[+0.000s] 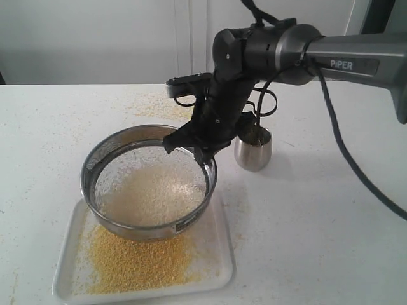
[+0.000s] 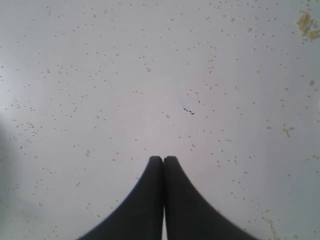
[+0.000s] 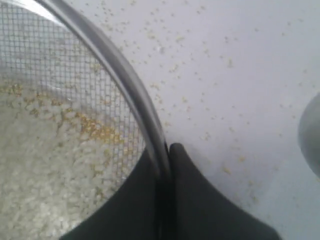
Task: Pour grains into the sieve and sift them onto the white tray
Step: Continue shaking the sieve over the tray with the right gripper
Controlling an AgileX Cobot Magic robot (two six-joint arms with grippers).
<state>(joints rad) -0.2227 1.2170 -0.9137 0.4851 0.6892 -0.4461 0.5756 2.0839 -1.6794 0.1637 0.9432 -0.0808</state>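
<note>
We see the right pincer (image 3: 164,150) clenched on the thin rim of the wide round steel sieve with wire-mesh bottom (image 1: 137,230), one finger inside and one outside. The left pincer (image 2: 163,160) is clamped shut on nothing, over the white counter (image 2: 100,75) dotted with yellow crumbs (image 2: 306,22).

The sieve sits over the far half of the flat rectangular white plastic tray (image 1: 75,267); we can't tell if they touch. Pale coarse grains (image 1: 156,194) lie in the mesh, and fine yellow meal (image 1: 137,260) lies on the tray.

We judge the sieve stiff with a smooth rim, so it is slip-prone in a one-sided pinch. The load looks light but shifting, and the rim is the only hold. A small shiny steel cup (image 1: 253,152) stands beside the sieve.
</note>
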